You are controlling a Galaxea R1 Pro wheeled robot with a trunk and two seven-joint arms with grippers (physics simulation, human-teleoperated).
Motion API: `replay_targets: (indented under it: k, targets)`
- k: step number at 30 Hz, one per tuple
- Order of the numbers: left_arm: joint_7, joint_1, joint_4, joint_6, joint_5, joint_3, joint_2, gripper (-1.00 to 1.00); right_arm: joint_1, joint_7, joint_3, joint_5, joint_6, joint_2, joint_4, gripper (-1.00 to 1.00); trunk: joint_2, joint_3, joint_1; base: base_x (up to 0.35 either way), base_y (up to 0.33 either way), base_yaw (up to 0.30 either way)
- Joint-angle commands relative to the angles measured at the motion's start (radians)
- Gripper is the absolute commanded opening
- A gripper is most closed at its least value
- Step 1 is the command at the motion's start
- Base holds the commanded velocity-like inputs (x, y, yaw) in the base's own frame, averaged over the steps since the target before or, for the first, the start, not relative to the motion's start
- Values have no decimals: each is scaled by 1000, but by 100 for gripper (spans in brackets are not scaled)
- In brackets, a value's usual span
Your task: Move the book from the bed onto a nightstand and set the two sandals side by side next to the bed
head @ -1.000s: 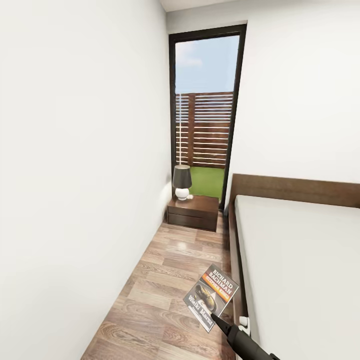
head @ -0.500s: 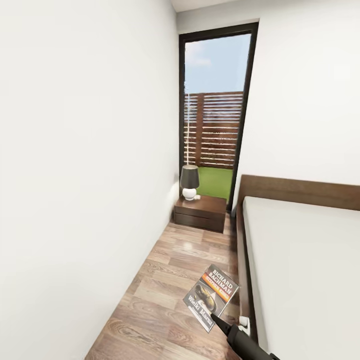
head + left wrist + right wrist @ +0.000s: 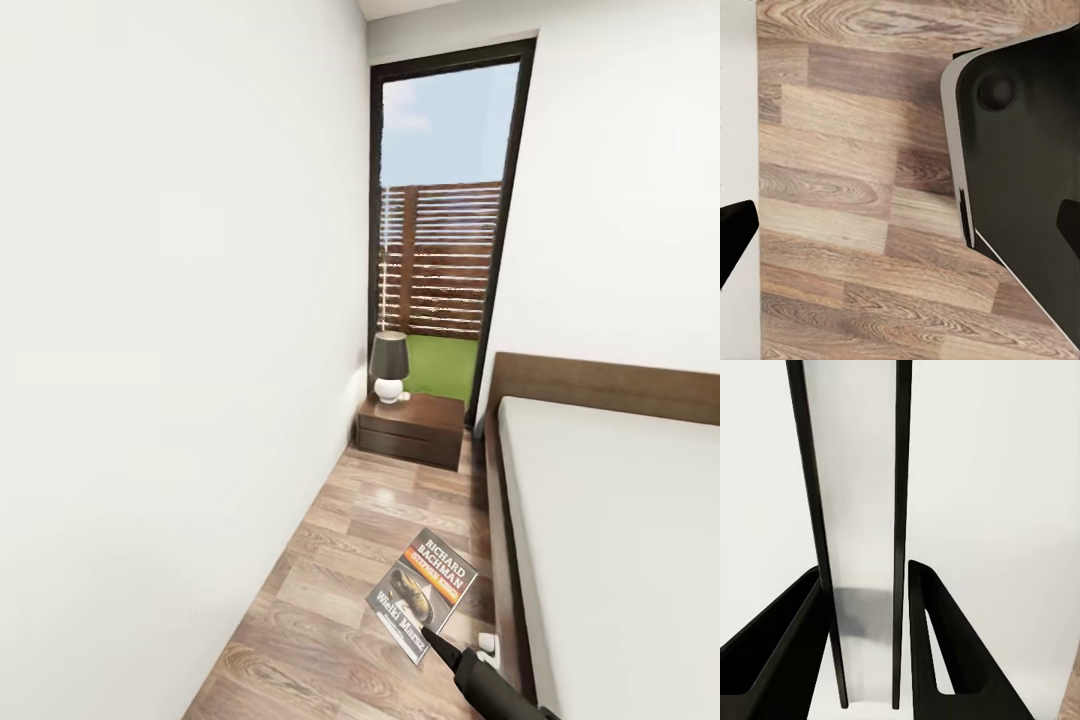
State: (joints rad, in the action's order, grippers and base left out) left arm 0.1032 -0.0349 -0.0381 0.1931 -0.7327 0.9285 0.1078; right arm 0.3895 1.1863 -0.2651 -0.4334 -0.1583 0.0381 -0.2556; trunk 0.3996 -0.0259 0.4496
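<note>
Black fingers (image 3: 919, 637) of the right gripper (image 3: 425, 632) are clamped on the book (image 3: 423, 593), which is held low in the frame's centre, over the floor (image 3: 340, 560) beside the bed (image 3: 610, 540). Left gripper (image 3: 900, 225) fingers are seen wide apart. The nightstand (image 3: 412, 430) is seen at mid-frame under the window (image 3: 445, 230).

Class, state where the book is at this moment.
In the head view, the book is held by the right gripper above the floor, left of the bed.

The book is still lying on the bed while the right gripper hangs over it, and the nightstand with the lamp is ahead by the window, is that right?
Not quite. The book is not on the bed: the right gripper holds it by one corner, above the wood floor beside the bed. The head view shows this. The rest holds: the nightstand with the lamp stands ahead by the window.
</note>
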Motion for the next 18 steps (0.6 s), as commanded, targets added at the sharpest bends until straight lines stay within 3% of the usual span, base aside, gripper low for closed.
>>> replay_targets:
  k: [1, 11, 18]
  targets:
    - [7, -1, -3, 0, -4, 9, 1, 100, 0, 3, 2, -9, -10, 0, 1, -100, 0, 0, 0, 59, 34, 10]
    - [7, -1, -3, 0, 0, 9, 1, 100, 0, 3, 1, -10, -10, 0, 1, -100, 0, 0, 0, 60, 83, -4]
    - [7, 0, -3, 0, 1, 9, 0, 100, 0, 3, 1, -9, -10, 0, 1, -100, 0, 0, 0, 49, 80, -147]
